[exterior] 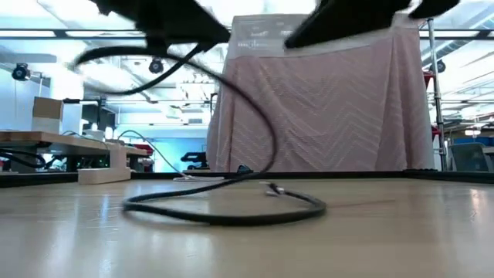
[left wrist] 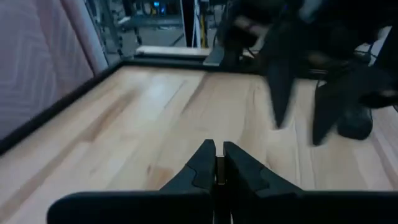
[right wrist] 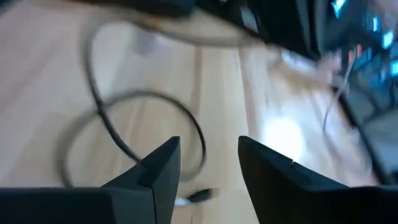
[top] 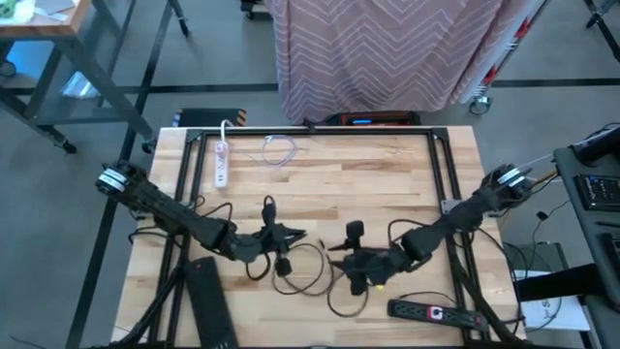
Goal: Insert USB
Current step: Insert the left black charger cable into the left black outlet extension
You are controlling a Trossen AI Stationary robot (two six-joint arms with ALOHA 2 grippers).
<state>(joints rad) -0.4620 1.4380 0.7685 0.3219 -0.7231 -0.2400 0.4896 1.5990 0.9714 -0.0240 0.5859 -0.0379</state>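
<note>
A: Where was the left hand [top: 284, 236] at that point?

B: Well above the middle of the wooden table [top: 387, 165], a bit toward the front edge. In its own wrist view the two fingers [left wrist: 204, 163] were pressed together with only a thin sliver showing between them. It was closed; whether anything thin sat between the tips, I could not tell.

A: And the right one?

B: The right hand [top: 356, 262] faced the left from the other side, near it but apart. Its fingers [right wrist: 163, 163] stood apart, nothing between them, with bare table showing through the gap.

A: The USB cable?

B: The black cable [top: 312, 278] lay in loose loops on the table between and just in front of the two hands. From the right wrist view, a loop of it curved across the wood, and the plug end [right wrist: 200, 196] lay flat on the table just beyond the fingertips, not held. From table height the cable rose off the wood toward the arms overhead.

A: Anything else on the table?

B: A white power strip [top: 220, 163] near the back left, a black power strip [top: 436, 312] at the front right, and a flat black block [top: 206, 301] at the front left.
</note>
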